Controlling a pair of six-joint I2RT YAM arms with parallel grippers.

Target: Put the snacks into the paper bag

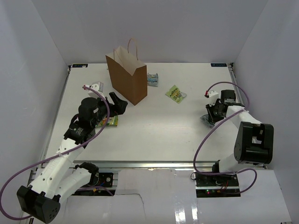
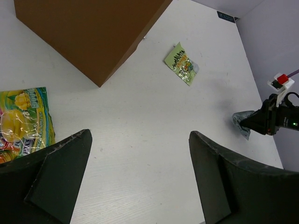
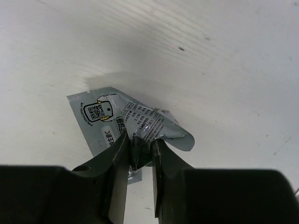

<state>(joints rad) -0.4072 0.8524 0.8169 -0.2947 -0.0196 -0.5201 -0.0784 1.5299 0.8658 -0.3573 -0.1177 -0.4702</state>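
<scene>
The brown paper bag (image 1: pixel 127 77) stands upright at the back left of the table; its side fills the top of the left wrist view (image 2: pixel 88 32). My left gripper (image 1: pixel 119 102) is open and empty just in front of the bag, its fingers (image 2: pixel 60 163) over bare table. A yellow-green packet (image 1: pixel 110 122) lies under my left arm and shows at the left (image 2: pixel 23 121). Another yellow-green packet (image 1: pixel 176 94) lies right of the bag (image 2: pixel 181 64). A blue-grey packet (image 1: pixel 153 79) lies just to the right of the bag. My right gripper (image 1: pixel 212 114) is shut on a crumpled grey packet (image 3: pixel 135 123) at table level.
White walls enclose the table on three sides. A metal rail (image 1: pixel 154 164) runs along the near edge between the two arm bases. Purple cables (image 1: pixel 205 140) loop off both arms. A small white-and-red fitting (image 1: pixel 93 86) sits on my left arm.
</scene>
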